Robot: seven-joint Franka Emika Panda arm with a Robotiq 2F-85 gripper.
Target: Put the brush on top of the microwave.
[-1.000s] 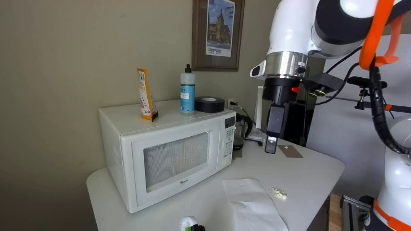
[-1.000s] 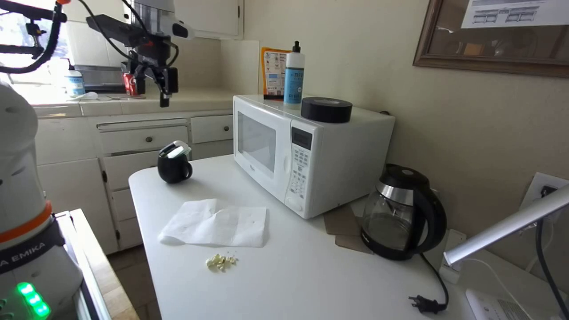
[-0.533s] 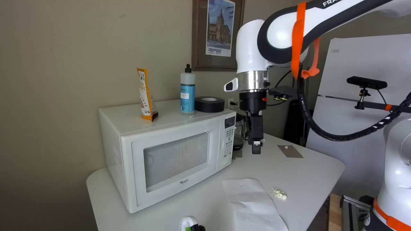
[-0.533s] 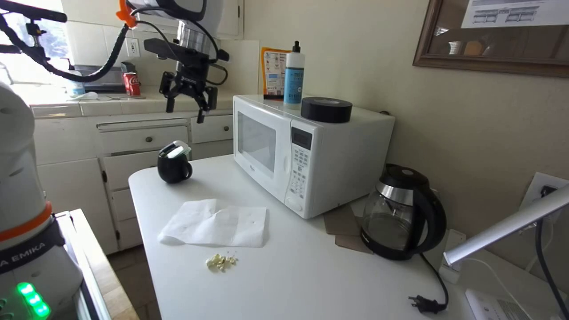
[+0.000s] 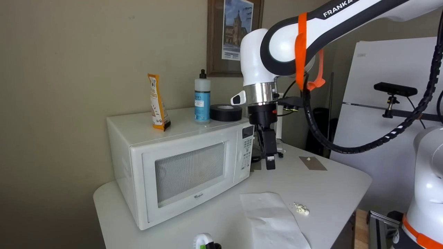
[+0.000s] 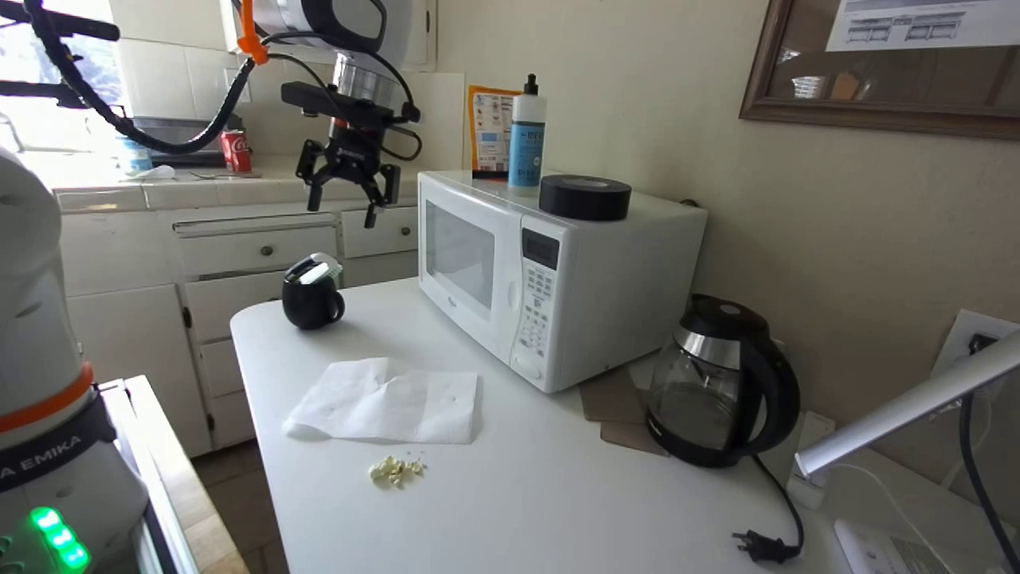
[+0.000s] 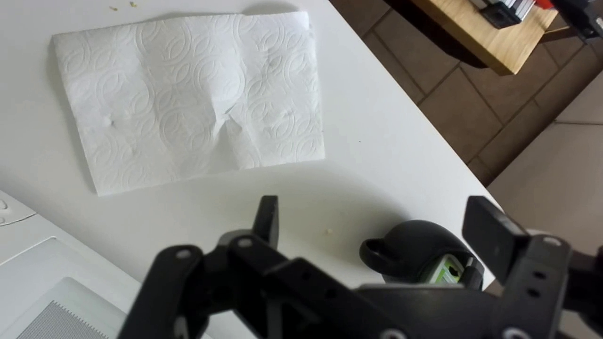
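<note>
Tool (image 6: 343,215) shifted twd Whirlpool micro (image 5: 187,169), arm (image 5: 332,27) mkd FRANKA

We are looking at a kitchen, a homely one. A white table (image 6: 542,486) bears a microwave (image 5: 183,169), a glass kettle (image 6: 701,391), a black mug (image 6: 308,307) and a paper towel (image 6: 390,410). In an exterior view we see white cabinets (image 6: 131,351) and a counter (image 6: 195,193) with a red soda can (image 6: 235,151). We also find a white refrigerator (image 5: 365,124), a framed picture (image 5: 235,27) on the wall and, in the wrist view, a tiled floor (image 7: 452,108).
</note>
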